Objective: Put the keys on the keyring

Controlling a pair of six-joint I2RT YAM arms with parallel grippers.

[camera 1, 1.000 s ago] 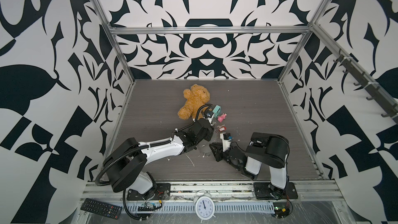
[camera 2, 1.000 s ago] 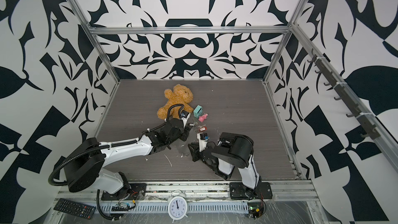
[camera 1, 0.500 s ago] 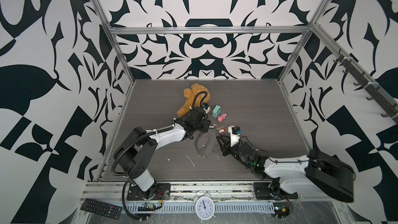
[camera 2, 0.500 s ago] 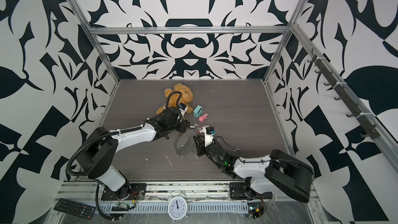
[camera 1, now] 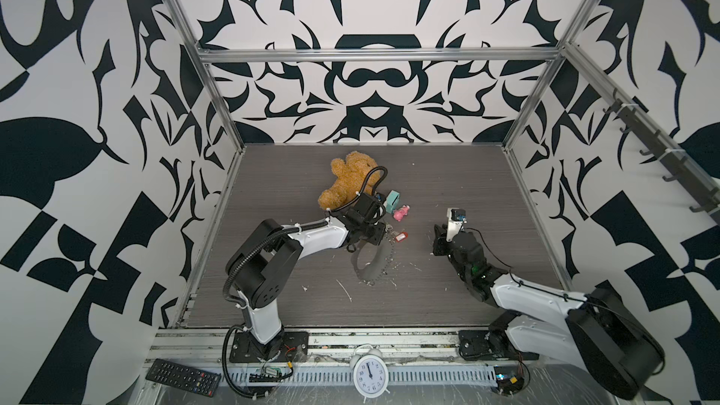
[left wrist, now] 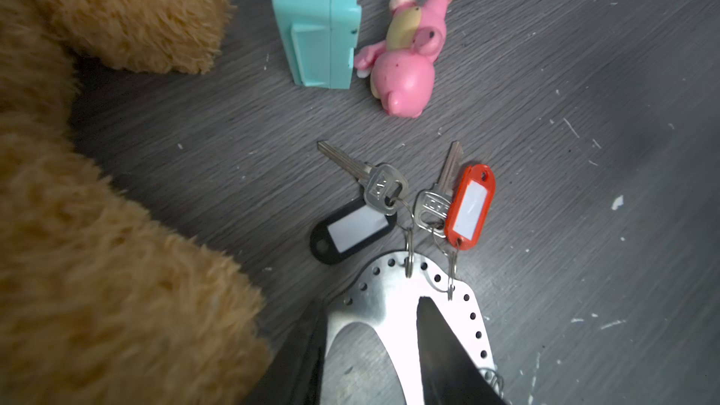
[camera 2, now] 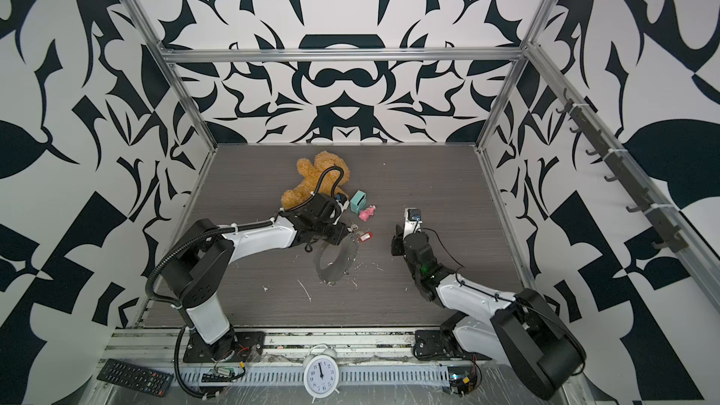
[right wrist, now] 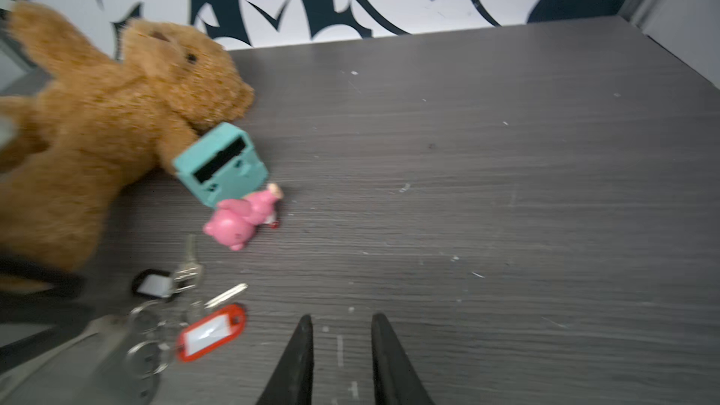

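- For the left gripper (left wrist: 368, 301): reaches low over the tabletop (left wrist: 584, 150) just beside the teddy bear (left wrist: 97, 227) and straddles the end of the strap (left wrist: 393, 286), one finger against the band; cannot tell whether it pinches the band or only brackets it
- For the strap in both top views (camera 1: 368, 262): lies flat as a curved loop, running from that gripper toward the near side of the tabletop
- For the keyring (left wrist: 408, 257): shows as two thin silver rings, each threaded through a hole in the strap's dotted edge
- For the red tag (left wrist: 469, 204): hangs off one ring together with a metal key (left wrist: 432, 204) and lies flat on the tabletop
- For the black fob (left wrist: 352, 229): sits on the other ring with a second key, flat, near the red tag but not touching it
- For the right gripper (right wrist: 341, 317): sits well apart from the keys, toward the right in both top views (camera 1: 437, 232); fingers partly spread, bare tabletop between them, grasps nothing
- For the teal box (left wrist: 315, 21) and pink toy (left wrist: 405, 52): lie just beside each other, beyond the keys, near the bear
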